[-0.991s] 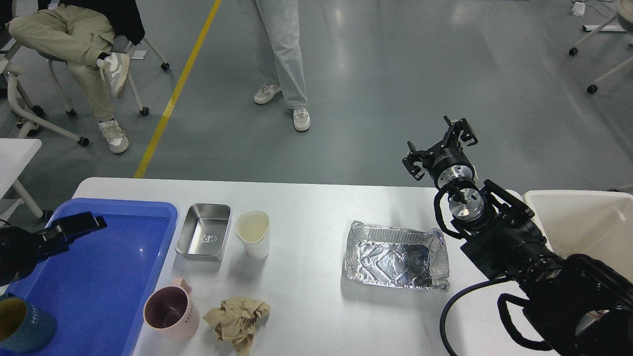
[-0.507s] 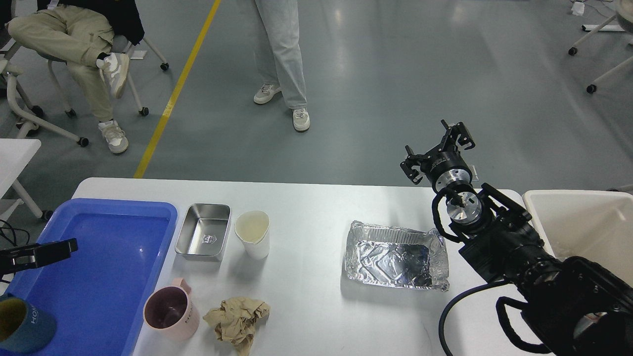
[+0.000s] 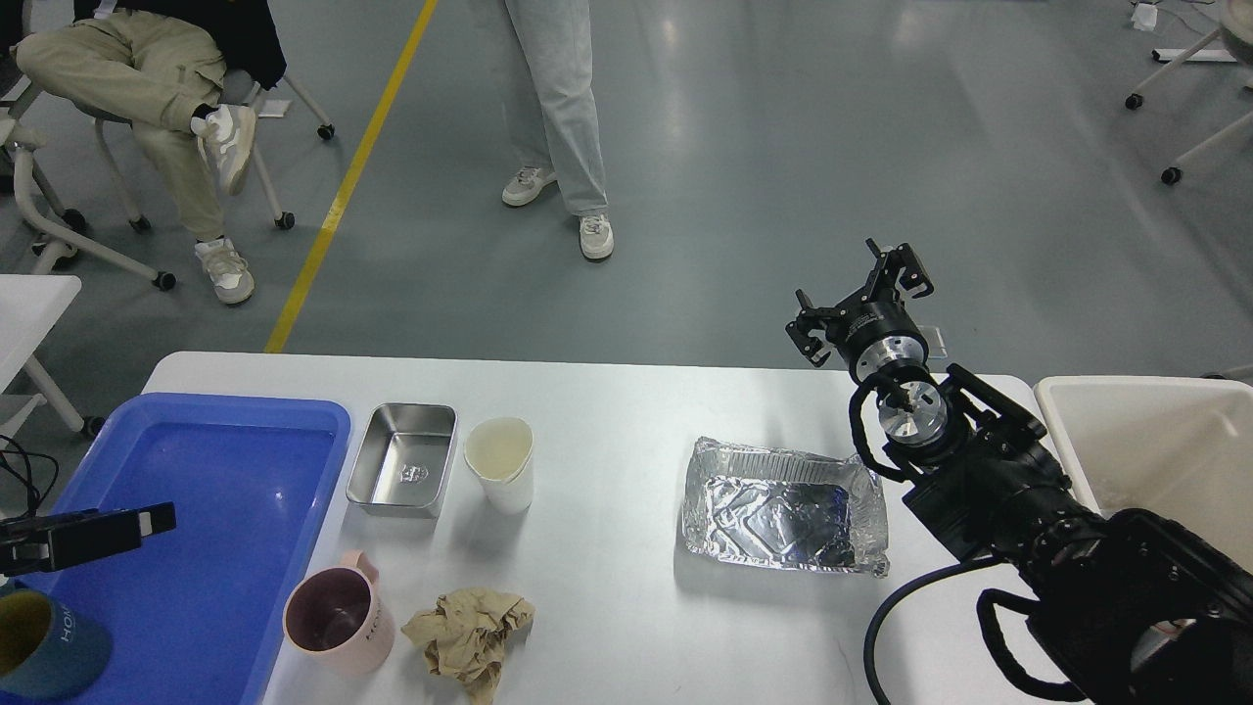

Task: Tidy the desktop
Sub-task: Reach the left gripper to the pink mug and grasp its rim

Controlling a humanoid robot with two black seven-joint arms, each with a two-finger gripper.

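The white-grey desktop (image 3: 607, 587) holds a crumpled foil tray (image 3: 783, 509) at the right. A white paper cup (image 3: 500, 464) and a steel container (image 3: 403, 472) stand at the middle left. A pink mug (image 3: 338, 622) and a ball of crumpled brown paper (image 3: 470, 632) lie near the front. My right gripper (image 3: 854, 299) is open and empty, raised above the desktop's far right edge, behind the foil tray. My left gripper (image 3: 98, 529) shows as a dark bar over the blue tray's left side; its fingers cannot be told apart.
A blue plastic tray (image 3: 215, 490) lies at the left with a teal mug (image 3: 44, 641) in its near corner. A white bin (image 3: 1155, 441) stands beside the desktop's right end. A smaller white table (image 3: 29, 313) is at far left. Two people are beyond the desktop.
My left gripper has dropped back from the tray's far left corner toward the lower left edge. My right gripper has shifted slightly left and lower, still open.
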